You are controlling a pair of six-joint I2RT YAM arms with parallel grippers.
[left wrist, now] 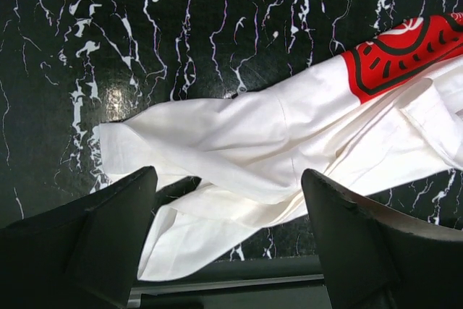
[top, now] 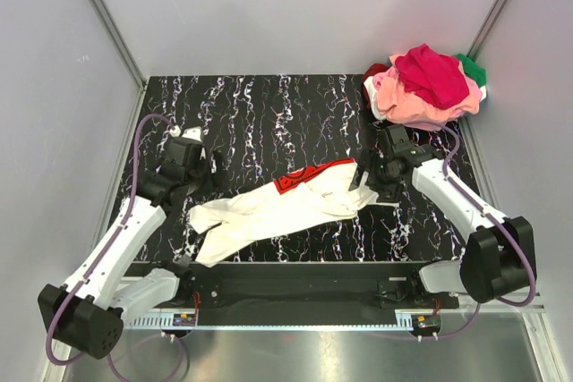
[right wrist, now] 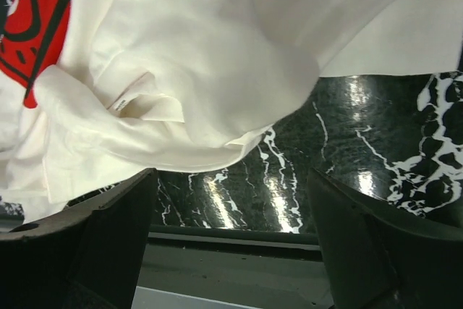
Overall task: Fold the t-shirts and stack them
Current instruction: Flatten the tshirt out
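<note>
At the middle of the black marbled table (top: 260, 114), the white t-shirt (top: 269, 212) is lying crumpled in 1 long diagonal band, its red printed logo (top: 303, 178) showing at the far edge. The left gripper (left wrist: 228, 175) is hovering spread above its left end. The right gripper (right wrist: 231, 173) is gaping at its right end, seemingly pinching nothing. The heap of pink, magenta, dark red and green t-shirts (top: 428, 87) is sitting in the far right corner.

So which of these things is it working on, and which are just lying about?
Part of the job: white t-shirt with red print, crumpled mid-table; heap of coloured t-shirts, far right corner.
Just there: black marbled table; purple cables on the arms.
</note>
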